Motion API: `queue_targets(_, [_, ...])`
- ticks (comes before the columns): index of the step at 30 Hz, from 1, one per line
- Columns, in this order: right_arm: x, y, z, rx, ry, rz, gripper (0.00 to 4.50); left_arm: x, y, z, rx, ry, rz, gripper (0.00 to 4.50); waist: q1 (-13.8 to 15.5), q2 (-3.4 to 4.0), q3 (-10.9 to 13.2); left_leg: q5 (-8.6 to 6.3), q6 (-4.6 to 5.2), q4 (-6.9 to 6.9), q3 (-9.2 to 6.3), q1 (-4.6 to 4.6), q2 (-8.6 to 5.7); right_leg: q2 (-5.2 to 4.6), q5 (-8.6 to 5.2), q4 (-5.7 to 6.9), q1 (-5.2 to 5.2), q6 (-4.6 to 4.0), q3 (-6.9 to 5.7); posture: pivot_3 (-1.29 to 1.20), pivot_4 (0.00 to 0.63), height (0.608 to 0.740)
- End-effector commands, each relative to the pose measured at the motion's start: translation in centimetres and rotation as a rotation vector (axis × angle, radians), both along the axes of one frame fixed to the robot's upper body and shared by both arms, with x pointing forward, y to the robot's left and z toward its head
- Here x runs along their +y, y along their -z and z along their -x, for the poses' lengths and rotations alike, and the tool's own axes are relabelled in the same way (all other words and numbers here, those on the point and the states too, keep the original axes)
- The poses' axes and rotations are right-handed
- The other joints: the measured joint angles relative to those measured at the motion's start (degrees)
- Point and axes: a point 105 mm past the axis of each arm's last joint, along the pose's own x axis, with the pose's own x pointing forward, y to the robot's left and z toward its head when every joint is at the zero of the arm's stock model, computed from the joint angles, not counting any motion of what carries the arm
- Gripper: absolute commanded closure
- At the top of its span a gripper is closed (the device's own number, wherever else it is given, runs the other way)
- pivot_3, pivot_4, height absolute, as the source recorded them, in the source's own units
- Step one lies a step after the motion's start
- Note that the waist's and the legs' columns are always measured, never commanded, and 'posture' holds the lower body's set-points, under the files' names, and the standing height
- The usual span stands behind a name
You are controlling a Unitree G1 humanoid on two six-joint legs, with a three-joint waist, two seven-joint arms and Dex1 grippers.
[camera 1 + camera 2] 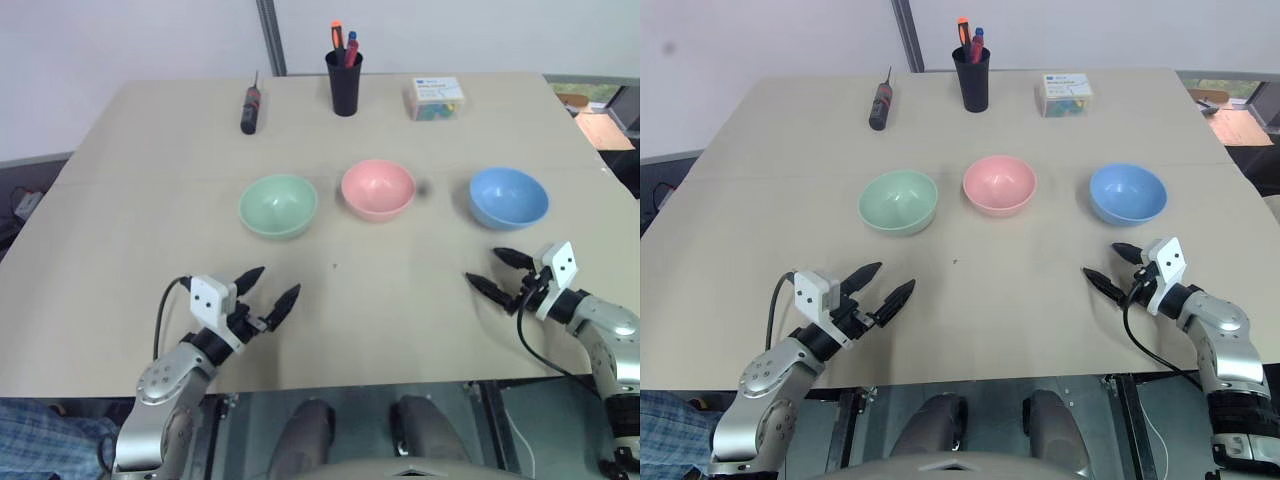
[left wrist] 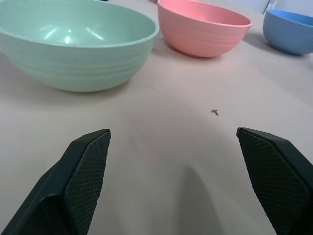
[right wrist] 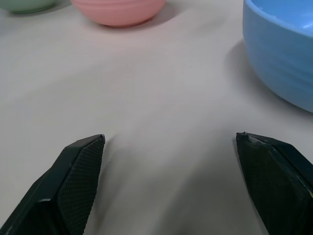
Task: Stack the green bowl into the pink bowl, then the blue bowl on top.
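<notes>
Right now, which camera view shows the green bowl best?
The left wrist view: the green bowl looks large there, wall and inside visible. Both eye views show it whole but small; the right wrist view catches just its edge.

Light was bright, even and diffuse from overhead. The table [image 1: 120,260] was pale and evenly lit, without glare. Soft, short shadows lay under the green bowl [image 1: 278,205], pink bowl [image 1: 378,188] and blue bowl [image 1: 508,197]. Small highlights gleamed inside the green bowl. Wrist views blurred slightly near the fingertips [image 2: 88,166].
</notes>
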Motion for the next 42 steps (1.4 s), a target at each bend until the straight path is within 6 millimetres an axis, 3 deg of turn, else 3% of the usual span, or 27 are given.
queue_targets(1, [-0.1,-1.9,0.1,-0.094,-0.009,-0.011,0.0,-0.3,-1.3,0.1,-0.062,0.021,0.001,0.13,0.0,0.0,0.0,0.0,0.0,0.0,0.0,0.0,0.0,0.0,0.0,0.0,0.0,0.0,0.0,0.0,0.15,0.739])
queue_targets(14, [-0.2,-2.2,0.6,-0.122,-0.026,-0.02,0.0,-0.4,-1.1,-0.1,-0.077,0.025,-0.045,0.13,0.0,0.0,0.01,0.0,0.0,0.0,0.01,0.0,0.0,0.02,0.0,0.0,0.0,0.0,0.01,0.0,0.15,0.739])
queue_targets(18, [-0.9,-3.3,0.6,-0.109,-0.05,-0.004,0.0,0.6,-2.0,-0.8,-0.089,-0.011,-0.054,0.13,0.08,0.01,0.01,0.0,0.0,0.0,0.0,0.0,0.0,0.02,0.0,0.0,0.0,0.0,0.0,0.0,0.15,0.739])
queue_targets(21, [-0.3,-4.9,0.4,-0.119,-0.094,0.011,0.0,0.6,-1.4,-0.8,-0.061,-0.013,-0.068,0.13,-0.07,0.05,0.04,0.0,0.0,0.0,0.03,0.0,-0.01,0.03,0.0,0.0,0.0,0.0,0.02,0.0,0.15,0.739])
queue_targets(24, [0.8,-5.9,0.1,-0.129,-0.139,0.045,0.0,0.3,-1.2,-0.5,-0.054,0.006,-0.06,0.13,-0.35,0.04,0.06,0.0,0.0,0.0,0.06,0.02,0.04,0.02,0.0,0.0,-0.02,0.0,0.07,0.0,0.15,0.739])
queue_targets(29, [3.1,-8.1,-2.4,-0.138,-0.118,0.127,0.0,-0.6,-3.3,0.9,-0.15,0.106,0.016,0.13,-0.33,0.04,0.1,0.0,0.0,0.0,0.06,0.0,0.05,-0.03,0.0,0.0,-0.03,0.0,0.07,0.0,0.15,0.739])
queue_targets(33, [6.3,-10.1,-4.2,-0.169,-0.194,0.205,0.0,-1.1,-3.7,1.9,-0.16,0.195,0.05,0.13,-0.31,0.08,0.16,0.0,-0.01,-0.02,0.1,-0.01,0.05,-0.04,0.0,0.0,-0.09,0.0,0.1,0.0,0.15,0.739])
queue_targets(38, [9.8,-12.0,-7.5,-0.196,-0.25,0.296,0.0,-1.1,-5.8,1.3,-0.255,0.213,0.067,0.13,-0.22,0.01,0.21,0.0,-0.01,-0.03,0.07,-0.1,0.05,-0.03,0.0,-0.01,-0.2,-0.01,0.05,0.0,0.15,0.739])
queue_targets(42, [11.9,-11.8,-9.7,-0.153,-0.274,0.343,0.0,-1.5,-7.8,0.9,-0.317,0.217,0.078,0.13,-0.17,-0.04,0.23,0.02,-0.03,-0.02,-0.04,-0.27,0.02,-0.05,0.0,-0.09,-0.27,-0.01,-0.06,0.0,0.15,0.739])
